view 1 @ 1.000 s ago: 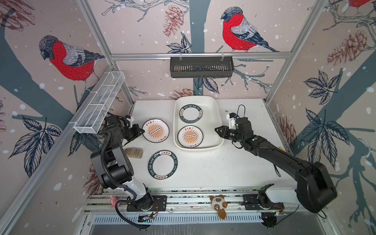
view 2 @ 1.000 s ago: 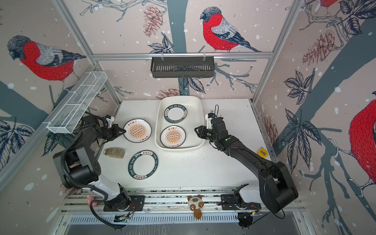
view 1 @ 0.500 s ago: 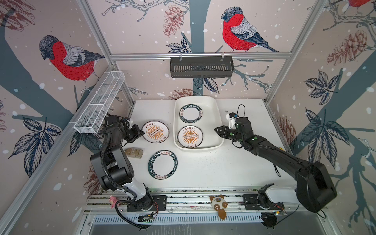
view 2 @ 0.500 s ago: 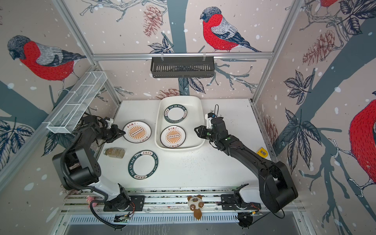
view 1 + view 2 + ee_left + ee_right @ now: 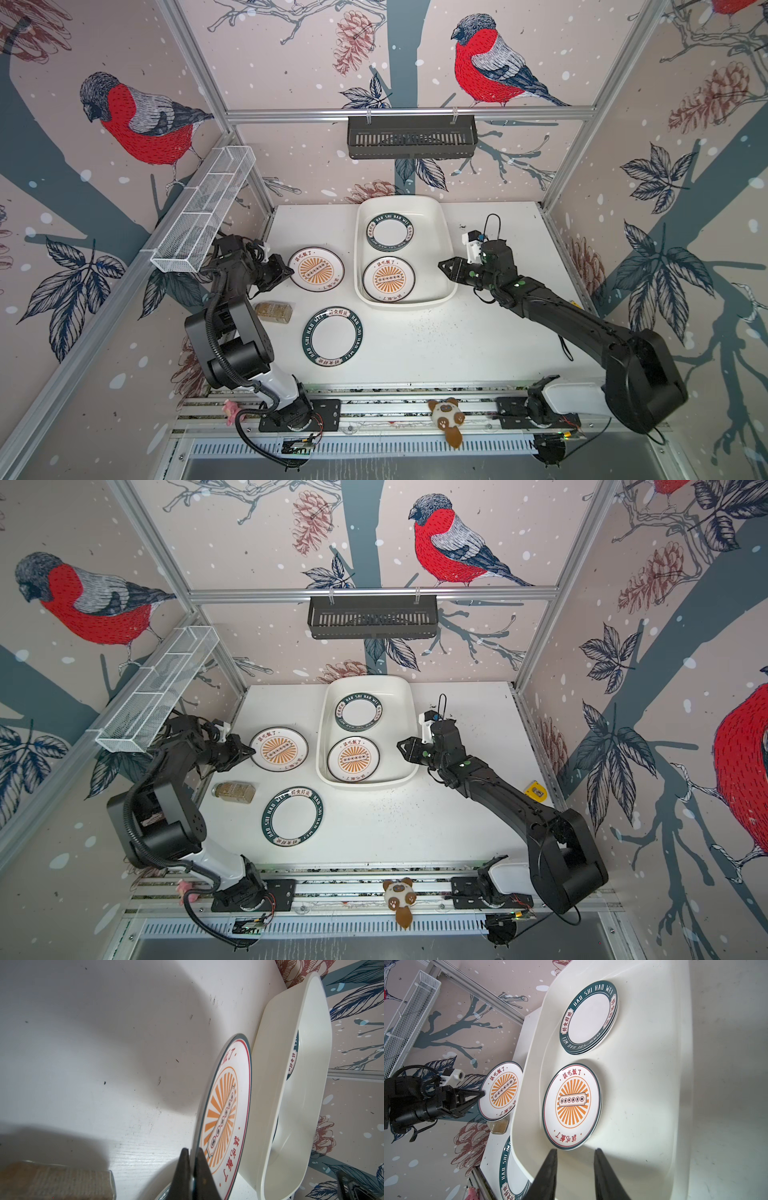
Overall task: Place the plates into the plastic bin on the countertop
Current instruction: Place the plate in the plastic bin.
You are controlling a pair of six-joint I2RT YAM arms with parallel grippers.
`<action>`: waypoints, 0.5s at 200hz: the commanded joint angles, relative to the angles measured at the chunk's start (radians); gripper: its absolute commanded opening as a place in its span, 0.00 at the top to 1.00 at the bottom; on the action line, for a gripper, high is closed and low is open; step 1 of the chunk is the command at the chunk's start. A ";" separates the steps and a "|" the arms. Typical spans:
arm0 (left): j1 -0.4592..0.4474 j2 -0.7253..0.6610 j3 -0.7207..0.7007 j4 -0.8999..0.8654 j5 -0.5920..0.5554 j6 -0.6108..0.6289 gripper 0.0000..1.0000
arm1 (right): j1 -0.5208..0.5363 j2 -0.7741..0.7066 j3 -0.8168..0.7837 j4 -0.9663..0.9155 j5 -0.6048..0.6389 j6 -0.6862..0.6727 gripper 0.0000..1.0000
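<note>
The sunburst plate [image 5: 316, 269] that is outside the bin is over the left part of the countertop [image 5: 478, 340], just beside the long left wall of the plastic bin [image 5: 359, 266]. The left gripper [image 5: 288, 272] pinches its rim on the side away from the bin. In the left wrist view the two fingers [image 5: 184, 1167] are pressed on both faces of this rim. The plate looks tilted with the gripped side raised, and I cannot tell whether its far edge touches the countertop. Inside the bin a second sunburst plate [image 5: 388, 279] lies at the near end and a small stack of green-rimmed plates [image 5: 390, 234] at the far end, both flat on the bottom and apart from each other. A single green-rimmed plate [image 5: 332, 337] lies flat on the countertop, nearer to the robot than the held plate and near the bin's near left corner. To its left a small jar [image 5: 273, 311] lies on its side. The right gripper [image 5: 442, 264] hovers at the right rim of the bin, next to the second sunburst plate. In the right wrist view its fingers [image 5: 550, 1167] are spread apart with nothing between them.
</note>
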State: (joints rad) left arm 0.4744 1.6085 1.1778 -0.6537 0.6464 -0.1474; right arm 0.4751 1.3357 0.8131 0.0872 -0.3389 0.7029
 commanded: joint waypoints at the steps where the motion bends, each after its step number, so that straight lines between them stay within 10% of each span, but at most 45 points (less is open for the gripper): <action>1: -0.012 -0.144 -0.005 0.304 -0.013 0.033 1.00 | -0.003 0.002 0.015 0.019 -0.011 -0.012 0.68; 100: -0.036 -0.114 -0.027 0.299 -0.034 0.060 1.00 | -0.001 0.011 0.027 0.021 -0.017 -0.005 0.68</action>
State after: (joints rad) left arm 0.4435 1.4929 1.1431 -0.4011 0.6018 -0.0975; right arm 0.4721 1.3499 0.8330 0.0872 -0.3454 0.7033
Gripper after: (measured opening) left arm 0.075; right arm 0.321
